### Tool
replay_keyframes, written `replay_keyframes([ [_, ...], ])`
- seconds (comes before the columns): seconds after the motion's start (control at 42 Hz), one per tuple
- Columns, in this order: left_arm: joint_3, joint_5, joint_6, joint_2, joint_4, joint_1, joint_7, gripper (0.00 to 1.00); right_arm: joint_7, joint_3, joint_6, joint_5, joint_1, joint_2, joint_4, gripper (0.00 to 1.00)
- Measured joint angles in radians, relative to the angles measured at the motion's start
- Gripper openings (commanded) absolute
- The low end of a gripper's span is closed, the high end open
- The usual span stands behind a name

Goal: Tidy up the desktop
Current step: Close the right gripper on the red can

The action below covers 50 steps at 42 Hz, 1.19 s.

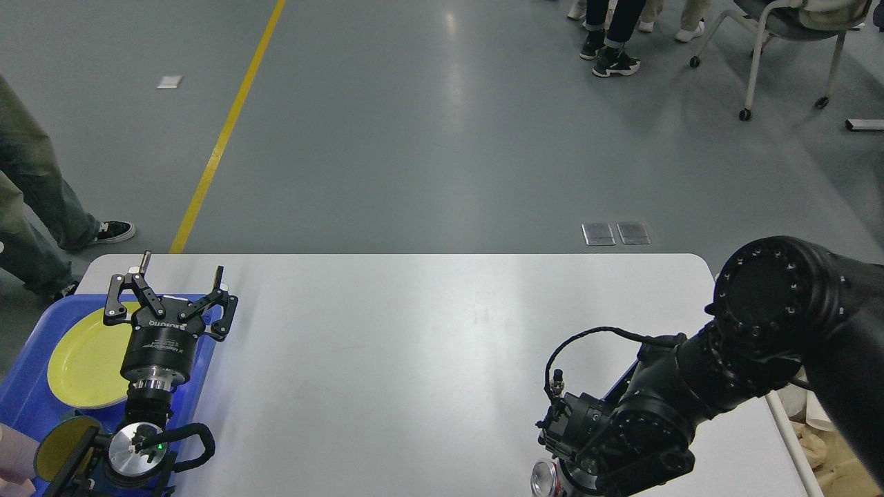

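The large white rectangular desktop fills the foreground. A blue plastic tray with a yellow round plate overhangs its left edge, beneath the spread-fingered left gripper. At the near edge, the right arm's bulk hides its gripper; a silver can top peeks out.

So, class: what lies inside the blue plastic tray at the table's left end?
Inside the blue plastic tray lies a round yellow plate. The open left gripper and its arm cover the tray's right side, hiding anything there.

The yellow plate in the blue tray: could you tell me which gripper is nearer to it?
Left. The left gripper hangs open over the yellow plate's right edge; the right gripper is hidden under its arm, across the desktop.
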Motion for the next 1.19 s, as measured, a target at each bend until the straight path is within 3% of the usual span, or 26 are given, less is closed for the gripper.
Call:
replay_keyframes([
  [0.571, 0.0, 0.0, 0.0, 0.0, 0.0, 0.0, 0.0, 0.96, 0.001, -0.013, 0.002, 0.008, -0.01, 0.007, -0.007, 0.38],
  [0.857, 0.0, 0.0, 0.001, 0.0, 0.0, 0.0, 0.0, 0.96, 0.0, -0.013, 0.0, 0.011, -0.009, 0.008, -0.015, 0.15],
  [0.952, 0.0, 0.0, 0.001, 0.0, 0.0, 0.0, 0.0, 0.96, 0.0, -0.013, 0.001, 0.026, -0.008, 0.008, -0.021, 0.0],
  [1.19, 0.0, 0.0, 0.001, 0.0, 0.0, 0.0, 0.0, 0.96, 0.001, -0.019, 0.009, 0.046, -0.001, 0.005, -0.023, 0.0],
])
